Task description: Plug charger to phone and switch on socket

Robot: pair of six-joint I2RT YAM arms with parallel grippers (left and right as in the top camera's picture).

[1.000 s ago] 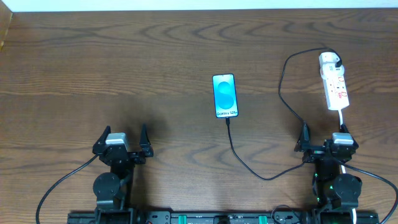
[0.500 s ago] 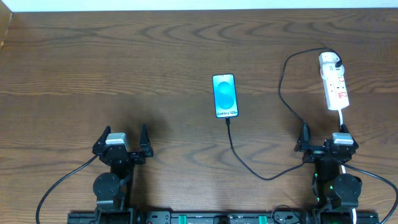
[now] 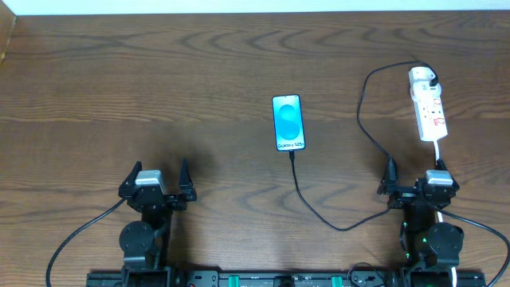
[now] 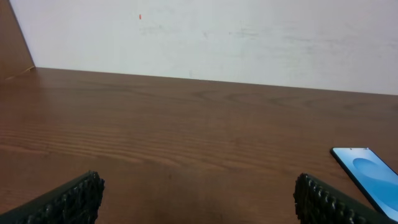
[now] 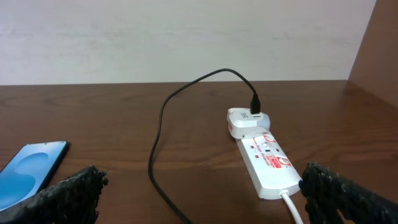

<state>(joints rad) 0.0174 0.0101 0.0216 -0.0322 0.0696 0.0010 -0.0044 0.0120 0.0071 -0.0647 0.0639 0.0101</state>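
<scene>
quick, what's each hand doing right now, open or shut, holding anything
left hand: open, holding nothing
right hand: open, holding nothing

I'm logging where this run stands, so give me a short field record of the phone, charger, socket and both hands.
phone: lying flat, screen lit cyan
charger: black cable, tip at the phone's near edge, seemingly plugged in; other end in a white adapter
socket: white strip, far right, adapter on its far end; switch state cannot be told
left hand: open, empty, apart from everything
right hand: open, empty, just short of the socket
</scene>
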